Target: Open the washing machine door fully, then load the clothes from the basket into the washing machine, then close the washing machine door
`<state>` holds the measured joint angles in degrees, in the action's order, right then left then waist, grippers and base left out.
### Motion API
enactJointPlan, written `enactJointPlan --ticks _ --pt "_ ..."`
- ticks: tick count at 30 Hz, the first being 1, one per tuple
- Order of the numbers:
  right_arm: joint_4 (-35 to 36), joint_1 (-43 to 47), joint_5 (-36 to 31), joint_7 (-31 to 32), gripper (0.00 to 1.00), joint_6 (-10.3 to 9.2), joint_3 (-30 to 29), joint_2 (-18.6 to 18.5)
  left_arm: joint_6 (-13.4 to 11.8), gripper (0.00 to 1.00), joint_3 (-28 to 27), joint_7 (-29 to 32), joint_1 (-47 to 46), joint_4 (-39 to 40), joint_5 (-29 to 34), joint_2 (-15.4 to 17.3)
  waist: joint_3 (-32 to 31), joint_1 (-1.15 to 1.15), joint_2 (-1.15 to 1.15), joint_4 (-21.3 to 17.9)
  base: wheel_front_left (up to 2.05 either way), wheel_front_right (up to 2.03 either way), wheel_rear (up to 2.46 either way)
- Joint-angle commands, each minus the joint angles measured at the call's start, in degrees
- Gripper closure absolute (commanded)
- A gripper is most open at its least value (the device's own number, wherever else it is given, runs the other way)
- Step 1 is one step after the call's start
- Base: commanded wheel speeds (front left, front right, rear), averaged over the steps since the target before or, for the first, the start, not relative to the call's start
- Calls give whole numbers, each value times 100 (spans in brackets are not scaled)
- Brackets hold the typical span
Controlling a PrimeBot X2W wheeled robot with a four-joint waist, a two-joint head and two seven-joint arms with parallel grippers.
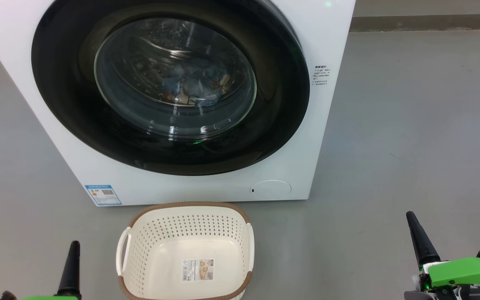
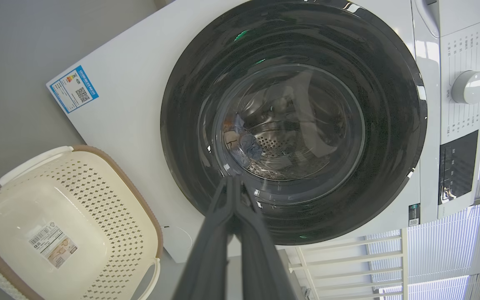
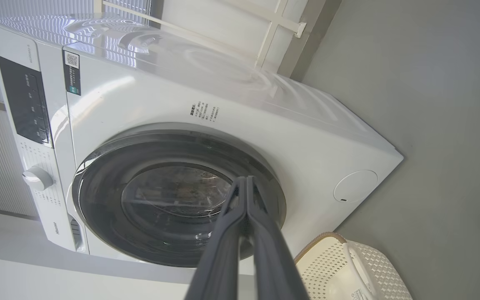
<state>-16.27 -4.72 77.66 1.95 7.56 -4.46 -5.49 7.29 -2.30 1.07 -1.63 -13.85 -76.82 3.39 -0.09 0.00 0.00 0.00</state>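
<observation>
The white washing machine (image 1: 323, 125) stands before me on the floor. Its round black-rimmed door (image 1: 69, 104) is shut flush against the front. Through the glass bowl the light blue clothes (image 1: 198, 85) lie inside the steel drum, also seen as clothes (image 2: 244, 143) in the left wrist view. The cream basket (image 1: 140, 250) with its brown rim sits on the floor in front of the machine, holding nothing but its paper label. My left gripper (image 1: 74, 243) is shut at the lower left, short of the basket. My right gripper (image 1: 409, 214) is shut at the lower right. Both wrist views show fingers pressed together: left gripper (image 2: 233, 179), right gripper (image 3: 246, 179).
Grey floor (image 1: 411, 125) spreads to the right of the machine and around the basket. A blue sticker (image 1: 103, 194) and a round flap (image 1: 271, 188) sit low on the machine's front. The control panel and dial (image 2: 469, 86) are at the machine's top.
</observation>
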Motion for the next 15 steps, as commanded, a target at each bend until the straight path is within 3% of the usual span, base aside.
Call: enactJointPlan --ticks 1,15 --pt "174 -179 175 42 100 -5 60 3 16 100 -186 73 -274 100 -159 60 1 0 0 0 0 0 0" --pt "187 -178 843 257 100 -6 -80 135 18 100 -271 288 -383 23 -912 32 8 0 0 0 0 0 0"
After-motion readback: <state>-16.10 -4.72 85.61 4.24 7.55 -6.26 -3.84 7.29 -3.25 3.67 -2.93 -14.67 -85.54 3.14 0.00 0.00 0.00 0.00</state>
